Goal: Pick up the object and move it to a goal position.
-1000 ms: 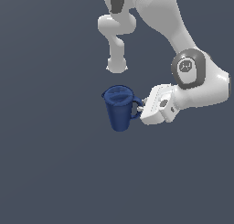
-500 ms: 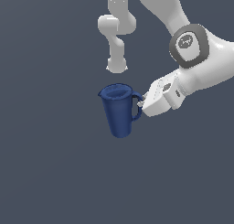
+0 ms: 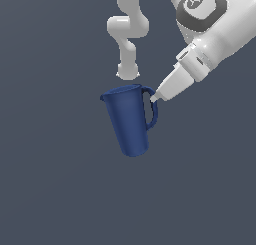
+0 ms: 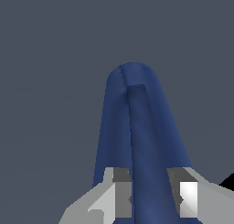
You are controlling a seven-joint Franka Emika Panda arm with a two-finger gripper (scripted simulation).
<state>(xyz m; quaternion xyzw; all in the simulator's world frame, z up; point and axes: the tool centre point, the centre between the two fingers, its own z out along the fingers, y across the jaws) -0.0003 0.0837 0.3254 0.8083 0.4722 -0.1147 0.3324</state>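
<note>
The object, a dark blue pitcher (image 3: 128,120), hangs in the air in the middle of the exterior view, tilted with its base swung toward that view's right. Its loop handle (image 3: 151,109) faces the exterior view's right. My gripper (image 3: 156,96) is shut on the top of that handle. In the wrist view the pitcher (image 4: 118,127) stretches away from the camera, and the handle strip (image 4: 148,150) runs between my two fingers (image 4: 119,195), which close on it from both sides at my gripper (image 4: 151,198).
The white arm's base column (image 3: 127,44) stands behind the pitcher. A plain grey-blue floor (image 3: 50,189) fills all else in both views.
The gripper has lifted the pitcher higher and toward the camera over the last second. The pitcher now tilts more, and the arm's forearm has swung upward.
</note>
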